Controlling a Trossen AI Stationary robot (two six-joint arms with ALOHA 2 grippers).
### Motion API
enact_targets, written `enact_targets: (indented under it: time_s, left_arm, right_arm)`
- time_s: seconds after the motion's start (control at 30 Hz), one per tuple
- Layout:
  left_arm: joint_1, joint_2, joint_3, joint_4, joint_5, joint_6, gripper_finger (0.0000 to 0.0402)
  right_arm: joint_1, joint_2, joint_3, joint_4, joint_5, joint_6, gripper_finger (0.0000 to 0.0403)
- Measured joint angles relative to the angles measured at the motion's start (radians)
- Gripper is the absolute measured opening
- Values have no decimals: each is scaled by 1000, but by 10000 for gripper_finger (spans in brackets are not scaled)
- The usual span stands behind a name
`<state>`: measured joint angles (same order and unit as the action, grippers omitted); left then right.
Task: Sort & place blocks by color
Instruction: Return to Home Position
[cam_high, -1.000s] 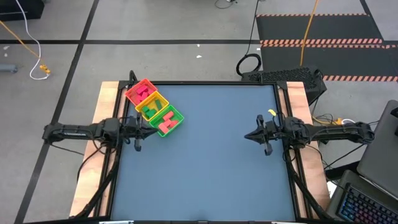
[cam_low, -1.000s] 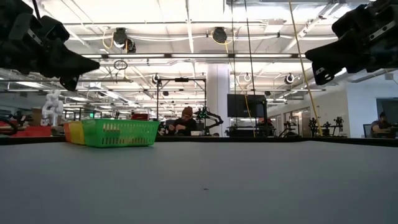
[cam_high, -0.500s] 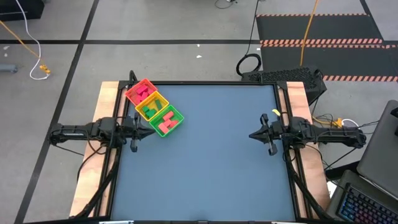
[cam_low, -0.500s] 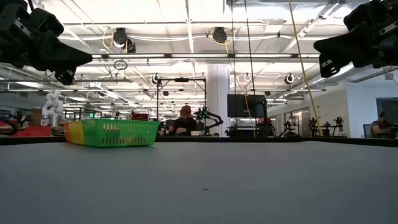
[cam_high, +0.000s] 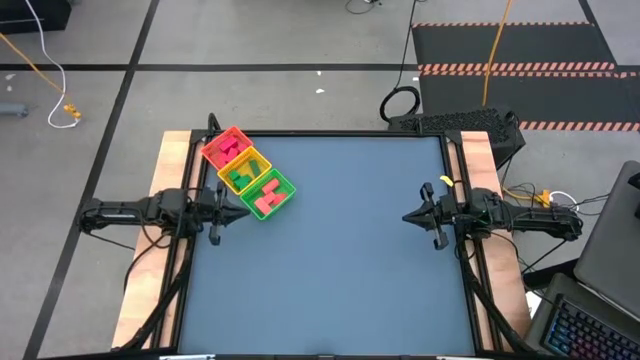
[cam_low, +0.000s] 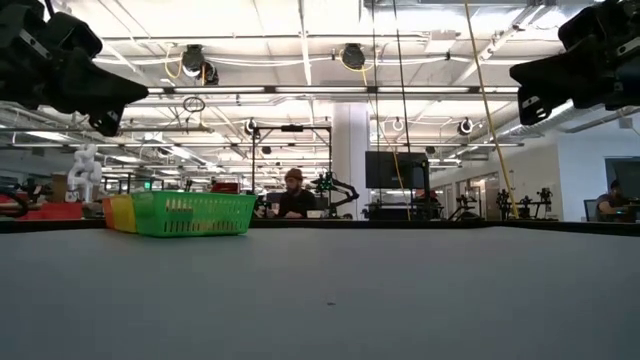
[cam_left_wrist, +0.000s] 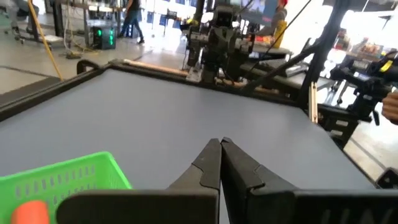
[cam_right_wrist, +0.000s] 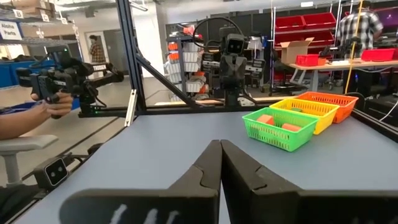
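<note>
Blocks (cam_high: 266, 198) in tray (cam_high: 293, 188) beside closed left jaws; right jaws closed, well apart.

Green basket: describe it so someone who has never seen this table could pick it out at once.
On the blue-grey table, look left, where three baskets sit joined in a diagonal row near the left arm and its shut jaws. The green basket is the end one nearest the table's middle. Unlike the yellow basket beside it, it holds pink-red blocks.
</note>
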<state>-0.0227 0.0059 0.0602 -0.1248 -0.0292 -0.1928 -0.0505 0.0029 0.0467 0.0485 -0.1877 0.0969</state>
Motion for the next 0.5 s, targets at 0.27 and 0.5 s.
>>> enact_targets:
  time_s: [0.27,0.5]
  left_arm:
    - [0,-1,-51,154,5,18,2]
    - [0,1,-50,140,6,31,6]
  right_arm:
    - [0,0,0,-7,2,3,0]
    - [0,0,0,-9,2,22,0]
